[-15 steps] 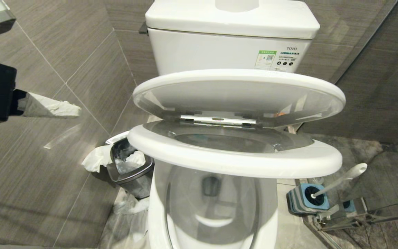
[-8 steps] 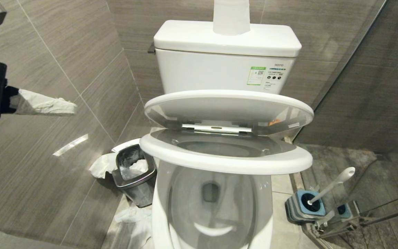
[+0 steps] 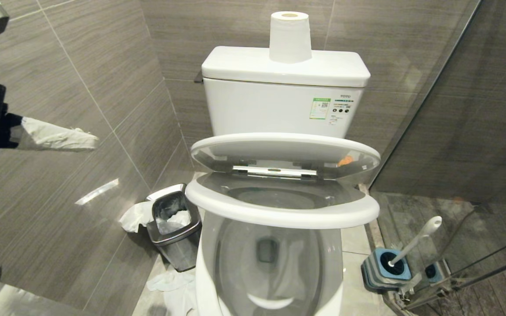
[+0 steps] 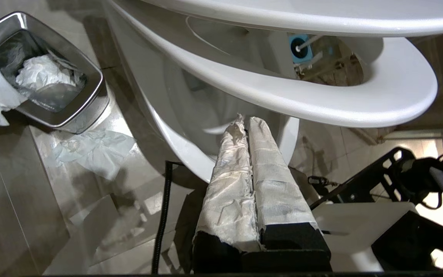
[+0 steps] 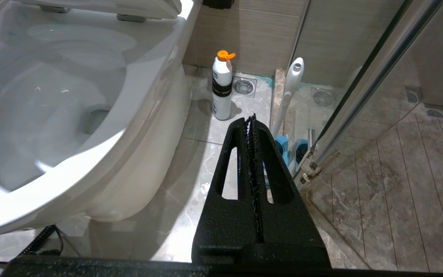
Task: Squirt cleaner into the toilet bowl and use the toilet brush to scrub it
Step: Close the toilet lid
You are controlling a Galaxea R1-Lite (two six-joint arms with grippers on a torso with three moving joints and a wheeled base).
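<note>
Head view puts the toilet bowl (image 3: 270, 263) at six o'clock, seat and lid raised; the toilet brush (image 3: 415, 239) stands in its blue holder (image 3: 384, 270) at four o'clock. At nine o'clock the left gripper (image 3: 92, 141), paper-wrapped fingers pressed together, hangs empty. Low beside the bowl, the right gripper (image 5: 251, 119) is clamped on nothing.

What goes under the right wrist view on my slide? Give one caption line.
Shut right gripper hangs low beside the toilet bowl, facing an orange-capped white bottle and the toilet brush on the floor.
</note>
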